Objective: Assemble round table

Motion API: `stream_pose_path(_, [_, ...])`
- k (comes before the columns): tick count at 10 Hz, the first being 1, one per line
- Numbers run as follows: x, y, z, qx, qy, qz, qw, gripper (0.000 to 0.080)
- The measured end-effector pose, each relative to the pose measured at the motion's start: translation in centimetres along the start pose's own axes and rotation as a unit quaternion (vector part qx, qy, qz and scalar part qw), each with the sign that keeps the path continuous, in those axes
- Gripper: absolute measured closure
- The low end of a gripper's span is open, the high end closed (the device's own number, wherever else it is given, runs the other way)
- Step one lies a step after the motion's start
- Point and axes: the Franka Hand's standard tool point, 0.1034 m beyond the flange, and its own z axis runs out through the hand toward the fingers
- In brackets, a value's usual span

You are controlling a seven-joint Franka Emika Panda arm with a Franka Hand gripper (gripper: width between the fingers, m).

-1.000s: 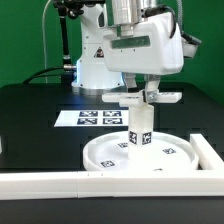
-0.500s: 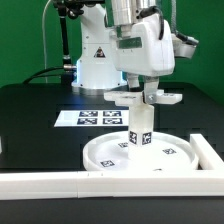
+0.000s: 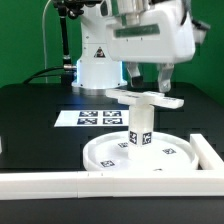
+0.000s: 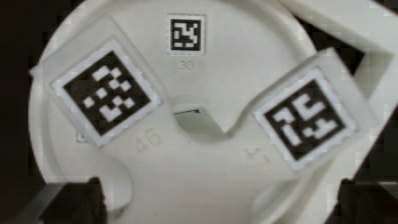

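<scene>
I am watching the gripper [image 3: 147, 80] hovering just above the flat white cross-shaped plastic piece [image 3: 146, 98], its jaws standing apart and gripping nothing. That piece is lying on top of the short white cylinder post [image 3: 140, 128]. The post is standing upright at the middle of the large rimmed white round disc [image 3: 108, 156] on the black table [image 3: 40, 110], near the marker board [image 3: 95, 118].

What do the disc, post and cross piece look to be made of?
Disc, post and cross piece: probably white plastic, smooth with a dull sheen, one even colour and rounded moulded edges. Tags: seemingly printed stickers, flat black-and-white.
</scene>
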Motion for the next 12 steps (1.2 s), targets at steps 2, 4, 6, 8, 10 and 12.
stream_pose_path(2, [0.1,0.3,0.4,-0.003,0.0,-0.071,0.997,0.0151])
stream_pose_path(4, [0.1,0.2,0.6,-0.005,0.007,-0.191,0.982,0.0151])
stream_pose_path(6, [-0.3,-0.1,0.7,-0.015,0.02,-0.34,0.94,0.0151])
stream_pose_path(8, [-1.3,-0.4,0.8,-0.034,0.028,-0.432,0.901,0.0151])
stream_pose_path(10, [-0.7,-0.2,0.8,-0.037,0.027,-0.487,0.872,0.0151])
stream_pose_path(12, [-0.7,-0.2,0.8,-0.039,0.024,-0.534,0.844,0.0151])
